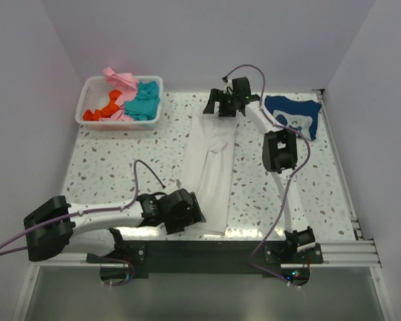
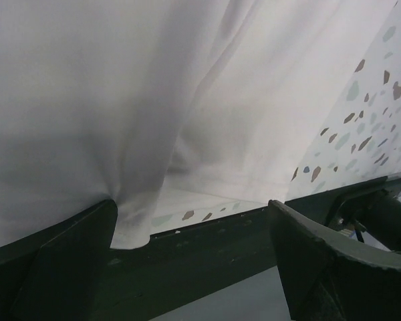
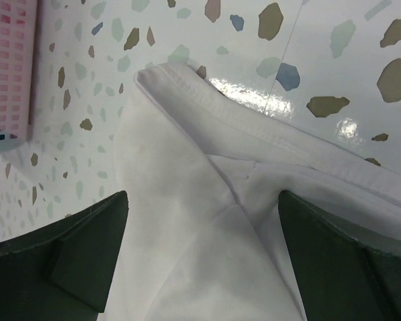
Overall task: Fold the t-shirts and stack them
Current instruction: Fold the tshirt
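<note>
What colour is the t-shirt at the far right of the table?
Navy blue t-shirt with a white print; top external view shows it best.

Bright, even light, with glare on the glossy table [image 3: 254, 93].

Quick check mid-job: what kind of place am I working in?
Probably a lab test booth, not a home: speckled tabletop, plain white walls on three sides, and a white basket of coloured t-shirts.

Inside a robotics lab's test cell: a left arm [image 1: 100, 217] and a right arm [image 1: 281, 150] stand bolted to a metal rail [image 1: 347, 251] at the edge of a speckled table [image 1: 120, 167]. Plain white walls [image 1: 187, 33] box it in, purple cables [image 1: 271, 241] trail, and a basket [image 1: 93, 90] holds t-shirts [image 1: 144, 100].
</note>
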